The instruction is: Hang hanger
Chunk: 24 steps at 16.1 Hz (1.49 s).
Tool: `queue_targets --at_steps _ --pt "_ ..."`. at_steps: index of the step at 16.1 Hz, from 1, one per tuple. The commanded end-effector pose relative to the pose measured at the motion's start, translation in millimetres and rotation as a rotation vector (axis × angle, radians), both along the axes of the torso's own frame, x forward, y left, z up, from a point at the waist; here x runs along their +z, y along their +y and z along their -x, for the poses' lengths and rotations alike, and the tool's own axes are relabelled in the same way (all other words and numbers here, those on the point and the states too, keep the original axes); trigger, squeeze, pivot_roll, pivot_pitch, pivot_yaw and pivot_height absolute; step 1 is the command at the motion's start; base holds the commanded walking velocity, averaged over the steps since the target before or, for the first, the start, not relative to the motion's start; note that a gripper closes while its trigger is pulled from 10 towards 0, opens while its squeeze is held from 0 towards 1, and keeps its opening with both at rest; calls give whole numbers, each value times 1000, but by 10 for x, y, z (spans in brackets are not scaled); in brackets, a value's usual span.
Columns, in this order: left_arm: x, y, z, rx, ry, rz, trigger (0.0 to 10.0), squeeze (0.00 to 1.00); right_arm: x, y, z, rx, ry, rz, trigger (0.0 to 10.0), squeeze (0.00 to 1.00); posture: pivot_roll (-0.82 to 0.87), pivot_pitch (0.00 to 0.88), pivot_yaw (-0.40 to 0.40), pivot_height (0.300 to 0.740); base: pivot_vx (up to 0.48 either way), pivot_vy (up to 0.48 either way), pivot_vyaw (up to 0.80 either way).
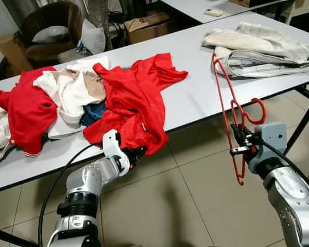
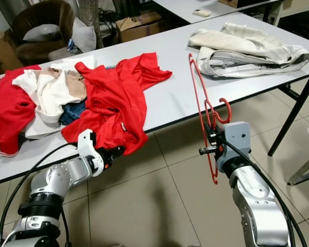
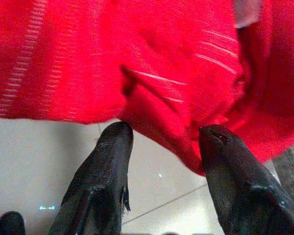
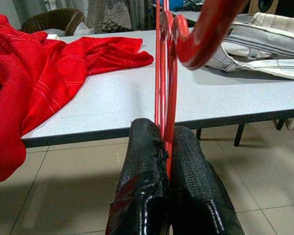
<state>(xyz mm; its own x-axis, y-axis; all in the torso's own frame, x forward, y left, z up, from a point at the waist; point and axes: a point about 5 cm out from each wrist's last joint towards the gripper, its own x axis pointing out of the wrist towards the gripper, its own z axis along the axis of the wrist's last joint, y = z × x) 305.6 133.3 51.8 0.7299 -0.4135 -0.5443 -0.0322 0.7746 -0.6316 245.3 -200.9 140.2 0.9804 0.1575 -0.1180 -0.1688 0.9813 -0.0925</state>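
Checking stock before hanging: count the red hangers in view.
1: the red hanger, pinched in the right claw off the table's front edge. Others may hide under the clothes pile.

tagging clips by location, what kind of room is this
Probably a workroom or office used for sorting laundry, not a furnished home room: long grey tables on a tiled floor, clothes piled on one, a cardboard box and an armchair behind.

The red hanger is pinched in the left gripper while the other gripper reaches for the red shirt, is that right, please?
Not quite: the red hanger is pinched in the right gripper, as the right wrist view shows. The left gripper reaches, open, for the red shirt.
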Motion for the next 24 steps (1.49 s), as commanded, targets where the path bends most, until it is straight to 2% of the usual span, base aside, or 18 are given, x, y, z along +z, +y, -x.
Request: queue_targets --at_steps 1,2,3,4,5,6,10,12,14,16,17,18,19,21,22,23,24 --pt "21 89 -45 43 -14 -37 10000 0 52 57 -25 24 -18 -17 10000 0 -152 0 185 740 0 0 0" --pt "17 107 -83 55 -36 -60 10000 0 52 54 -24 22 -18 -17 10000 0 -152 0 187 740 0 0 0" --pt "6 110 -93 55 -43 -76 4941 0 51 58 -24 23 -18 -18 10000 0 -152 0 188 740 0 0 0" --pt "-5 112 -101 55 -49 -83 2078 0 50 61 -24 24 -18 -18 10000 0 -151 0 187 740 0 0 0" --pt "-12 113 -105 56 -52 -85 2078 0 49 62 -23 24 -18 -19 10000 0 -151 0 187 740 0 0 0" --pt "-18 114 -109 54 -59 -86 0 0 47 61 -23 23 -18 -19 10000 0 -151 0 187 740 0 0 0" --pt "-51 66 -108 43 -80 -78 0 0 46 59 -28 25 -19 -15 10000 0 -153 0 184 740 0 0 0" --pt "-43 85 -116 30 -113 -125 0 0 50 58 -29 26 -20 -11 10000 0 -153 0 184 740 0 0 0" --pt "40 142 -123 2 -186 -186 0 0 52 56 -31 26 -21 -10 10000 0 -151 0 183 740 0 0 0" --pt "97 186 -121 1 -218 -210 0 0 52 56 -31 26 -22 -11 10000 0 -148 0 183 740 0 0 0" --pt "243 339 -122 12 -286 -300 0 0 43 75 -34 30 -21 -14 10000 0 -142 0 180 740 0 0 0" --pt "276 375 -122 15 -300 -323 0 0 40 81 -36 31 -21 -14 10000 0 -142 0 180 740 0 0 0" --pt "353 485 -131 36 -323 -363 0 0 36 94 -41 34 -21 -17 10000 0 -130 0 177 740 0 0 0" --pt "593 873 -235 96 -381 -534 0 0 34 106 -61 37 -23 -23 10000 0 -117 0 173 740 0 0 0" --pt "674 970 -280 111 -398 -573 0 0 33 113 -71 39 -24 -24 10000 0 -115 0 173 740 0 0 0" --pt "918 1145 -410 124 -467 -704 0 0 35 131 -96 45 -27 -27 10000 0 -108 0 170 740 0 0 0" --pt "1139 1239 -506 120 -536 -819 0 0 39 144 -112 48 -30 -29 10000 0 -106 0 171 740 0 0 0"
